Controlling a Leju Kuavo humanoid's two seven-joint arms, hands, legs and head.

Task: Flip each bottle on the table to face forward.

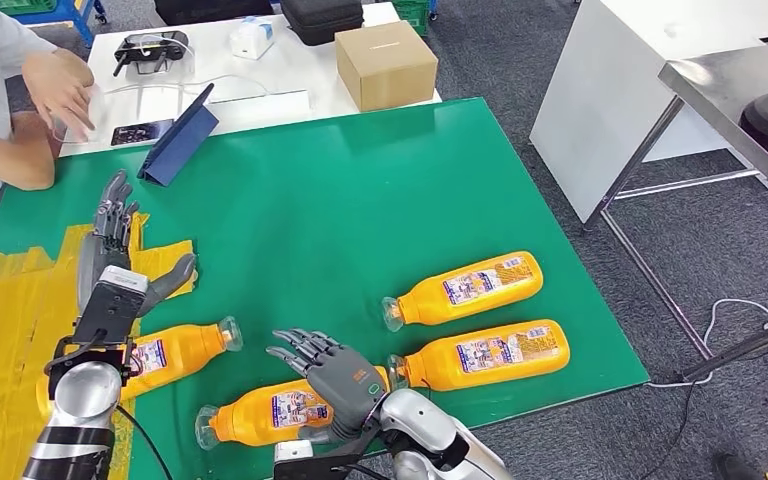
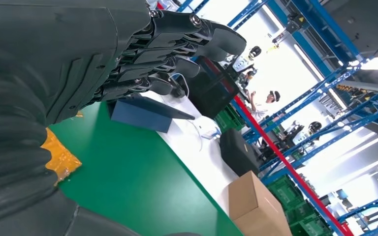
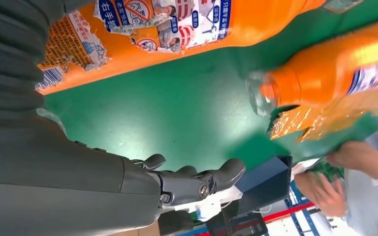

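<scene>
Head view: four orange bottles (image 1: 475, 288) lying on green mat (image 1: 340, 190); left hand (image 1: 112, 252) spread, empty, above nearest-left bottle (image 1: 175, 352); right hand (image 1: 335, 375) spread, hovering over front bottle (image 1: 270, 410).
Left wrist view: fingers (image 2: 177, 46) apart, holding nothing.
Right wrist view: fingers (image 3: 197, 179) extended over mat, labelled bottle (image 3: 177, 29) alongside.

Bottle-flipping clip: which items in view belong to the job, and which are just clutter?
Job: four orange bottles lying on the green mat at; left hand; right hand.

Clutter: cardboard box, blue tablet case, black case, phone.
</scene>
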